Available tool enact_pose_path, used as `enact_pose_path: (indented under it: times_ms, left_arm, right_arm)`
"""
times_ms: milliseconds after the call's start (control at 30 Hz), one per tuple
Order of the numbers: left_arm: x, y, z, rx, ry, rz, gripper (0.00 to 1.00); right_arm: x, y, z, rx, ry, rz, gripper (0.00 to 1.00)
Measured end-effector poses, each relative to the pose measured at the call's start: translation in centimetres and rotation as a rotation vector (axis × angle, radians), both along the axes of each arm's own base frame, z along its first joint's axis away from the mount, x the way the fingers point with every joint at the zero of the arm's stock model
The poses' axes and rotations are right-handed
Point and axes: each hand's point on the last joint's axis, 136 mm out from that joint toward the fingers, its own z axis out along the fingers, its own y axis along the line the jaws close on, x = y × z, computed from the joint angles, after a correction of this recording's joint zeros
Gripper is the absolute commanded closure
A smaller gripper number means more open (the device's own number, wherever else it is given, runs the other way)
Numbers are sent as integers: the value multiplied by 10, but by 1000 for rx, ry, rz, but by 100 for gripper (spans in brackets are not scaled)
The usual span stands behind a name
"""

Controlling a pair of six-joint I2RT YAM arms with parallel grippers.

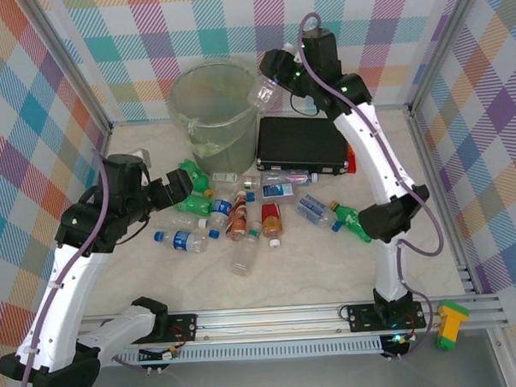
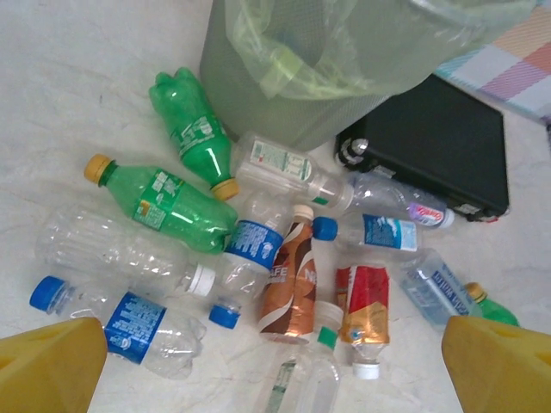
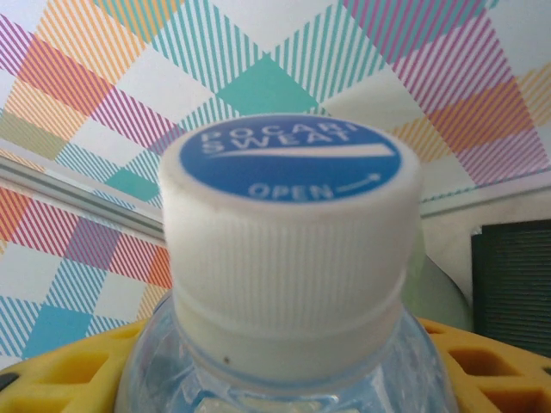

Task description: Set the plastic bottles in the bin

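Note:
The bin (image 1: 210, 110) stands at the back of the table, a liner bag inside it. My right gripper (image 1: 274, 80) hangs beside its right rim, shut on a clear plastic bottle (image 1: 265, 93). In the right wrist view that bottle's white cap with a blue top (image 3: 288, 232) stands between my yellow fingers (image 3: 52, 379). Several plastic bottles (image 1: 233, 216) lie scattered in front of the bin: green (image 2: 164, 202), brown (image 2: 293, 275), red-labelled (image 2: 363, 305), and clear with blue labels (image 2: 129, 325). My left gripper (image 1: 177, 190) hovers open over their left side, fingers (image 2: 52, 368) wide apart with nothing between them.
A flat black case (image 1: 300, 144) lies right of the bin (image 2: 284, 77), with bottles against its front edge. One green bottle (image 1: 352, 221) lies by the right arm's elbow. Checked walls enclose the table on three sides. A yellow-green block (image 1: 452, 322) sits off the front right corner.

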Motion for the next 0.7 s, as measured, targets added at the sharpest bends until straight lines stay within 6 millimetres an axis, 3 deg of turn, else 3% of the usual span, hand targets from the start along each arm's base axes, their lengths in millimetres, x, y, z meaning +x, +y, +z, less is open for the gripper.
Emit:
enact_pose_path:
  times_ms: [133, 433, 700]
  left_arm:
    - [3, -2, 12, -22, -22, 9, 0]
    - [10, -14, 12, -80, -19, -18, 0]
    - [3, -23, 8, -124, -32, -73, 0]
  right_arm:
    - [15, 11, -3, 26, -31, 13, 41]
    - [41, 42, -5, 91, -122, 33, 42]
    - [48, 69, -36, 27, -129, 54, 41]
